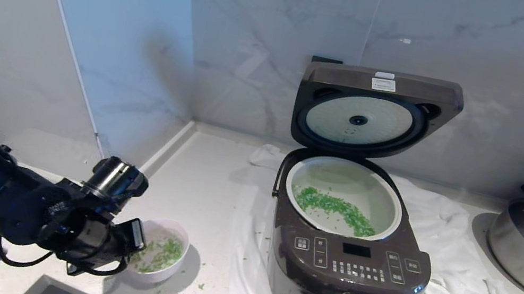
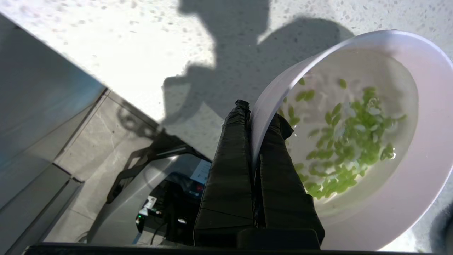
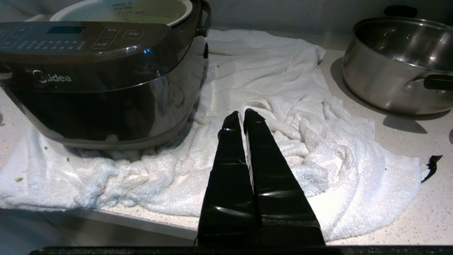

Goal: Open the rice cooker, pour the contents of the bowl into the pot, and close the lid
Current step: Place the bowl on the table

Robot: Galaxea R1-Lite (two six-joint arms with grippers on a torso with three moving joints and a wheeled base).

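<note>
Pinching the bowl (image 2: 430, 148) rim, left gripper (image 2: 256, 113) has one finger inside, one outside, left of the rice cooker (image 1: 345, 269). Green contents (image 2: 348, 141) sit in bowl and pot (image 1: 344, 196). Lid (image 1: 376, 110) stands upright. Right gripper (image 3: 243, 117) fingers pressed together, empty, above towel (image 3: 304, 106) beside cooker.

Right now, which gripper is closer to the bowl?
Left. The left gripper pinches the bowl rim; the right gripper sits shut over the towel, by the cooker.

The rice cooker (image 1: 347, 270) front reads "Midea".
</note>
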